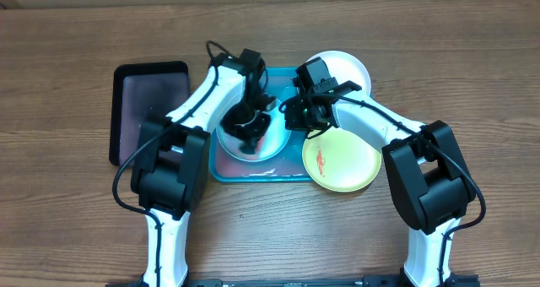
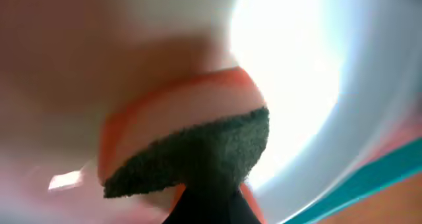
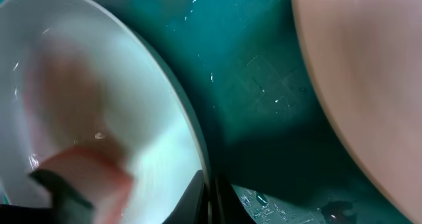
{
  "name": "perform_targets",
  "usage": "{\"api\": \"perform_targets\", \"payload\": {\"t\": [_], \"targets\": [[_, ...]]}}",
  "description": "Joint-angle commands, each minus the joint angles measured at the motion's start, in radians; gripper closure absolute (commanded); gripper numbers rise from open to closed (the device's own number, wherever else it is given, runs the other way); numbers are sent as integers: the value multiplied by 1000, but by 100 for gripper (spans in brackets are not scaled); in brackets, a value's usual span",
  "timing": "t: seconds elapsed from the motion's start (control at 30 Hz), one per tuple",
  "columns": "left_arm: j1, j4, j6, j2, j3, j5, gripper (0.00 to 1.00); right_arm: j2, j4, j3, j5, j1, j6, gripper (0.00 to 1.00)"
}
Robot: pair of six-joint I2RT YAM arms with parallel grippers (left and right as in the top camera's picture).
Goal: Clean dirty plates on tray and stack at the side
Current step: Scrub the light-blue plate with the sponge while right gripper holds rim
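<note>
While the left hand grips a sponge, the blue plate lies underneath.

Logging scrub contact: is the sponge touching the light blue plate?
Touching. The left wrist view shows the sponge pressed against the light blue plate, no gap visible.
</note>
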Motion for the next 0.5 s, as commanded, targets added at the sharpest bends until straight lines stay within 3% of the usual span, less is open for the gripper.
{"api": "perform_targets", "payload": {"t": [0.0,0.23,0.37,0.47], "targets": [[-19,102,-35,-2,3,79,96,7,-1,26,-21,-2,24,96],[-14,292,-356,-2,3,-279,96,7,-16,26,-21,-2,24,96],[-9,261,-521,-2,3,-526,96,7,-16,26,-21,-2,27,96],[-9,171,-577,-2,3,-612,96,7,-16,26,-21,-2,28,96]]}}
